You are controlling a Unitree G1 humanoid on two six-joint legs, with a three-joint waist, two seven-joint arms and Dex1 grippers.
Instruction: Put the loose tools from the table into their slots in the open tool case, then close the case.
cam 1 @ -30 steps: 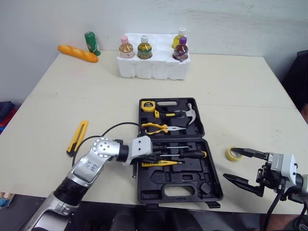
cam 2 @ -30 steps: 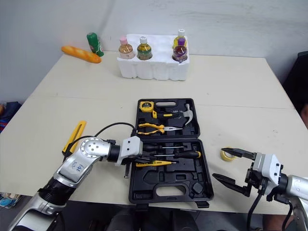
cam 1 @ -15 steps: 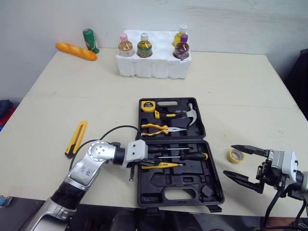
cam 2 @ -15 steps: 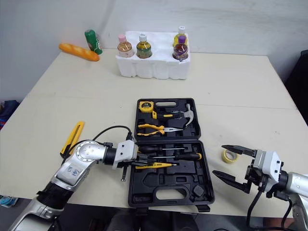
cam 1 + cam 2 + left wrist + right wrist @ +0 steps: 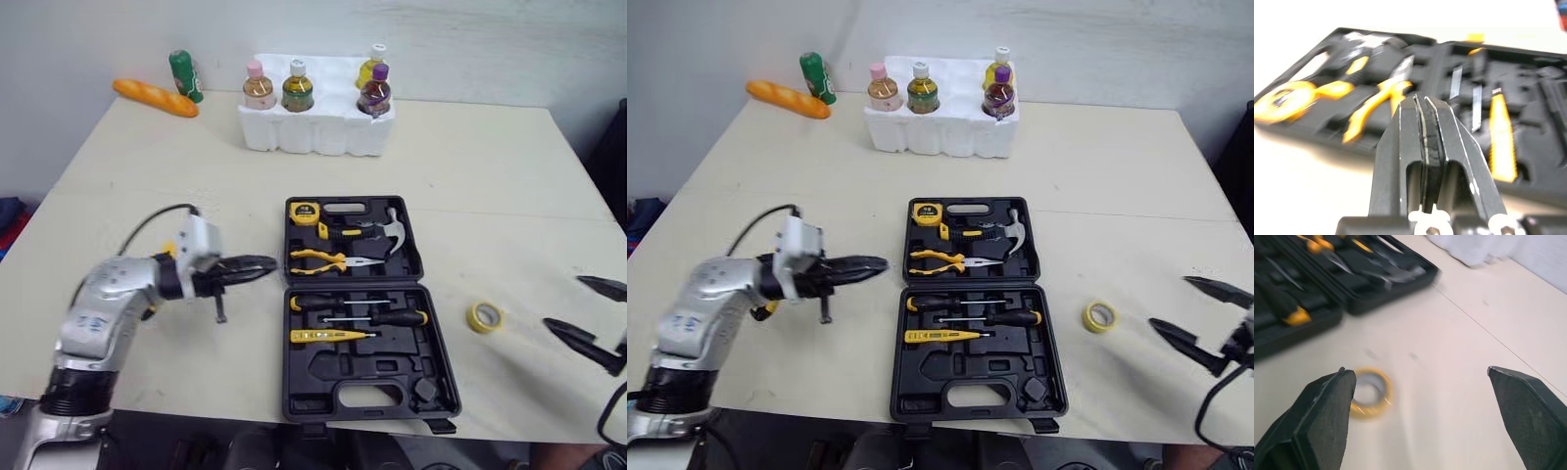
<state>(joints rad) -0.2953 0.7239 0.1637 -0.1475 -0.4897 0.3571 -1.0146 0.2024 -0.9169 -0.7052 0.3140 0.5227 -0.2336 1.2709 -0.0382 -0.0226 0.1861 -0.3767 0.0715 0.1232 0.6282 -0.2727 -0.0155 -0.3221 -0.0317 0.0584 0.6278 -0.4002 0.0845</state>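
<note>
The yellow tape roll (image 5: pixel 484 316) lies loose on the bench (image 5: pixel 470 176) right of centre, near the open tool case (image 5: pixel 323 367) — hammer (image 5: pixel 387 227), pliers (image 5: pixel 328 258), tape measure (image 5: pixel 302 212) and screwdrivers (image 5: pixel 377 315) seated, lower slots bare. The right gripper (image 5: pixel 593 313), spread wide at the right edge, is backing away from it. The left gripper (image 5: pixel 265 264), mid-left, is closed on nothing.

No wording can be read on the table: the labels on the four bottles (image 5: pixel 297 88) in the far foam tray (image 5: pixel 313 137) and the sticker on the yellow tape measure (image 5: pixel 302 212) in the open tool case (image 5: pixel 377 397) are too small to make out.
</note>
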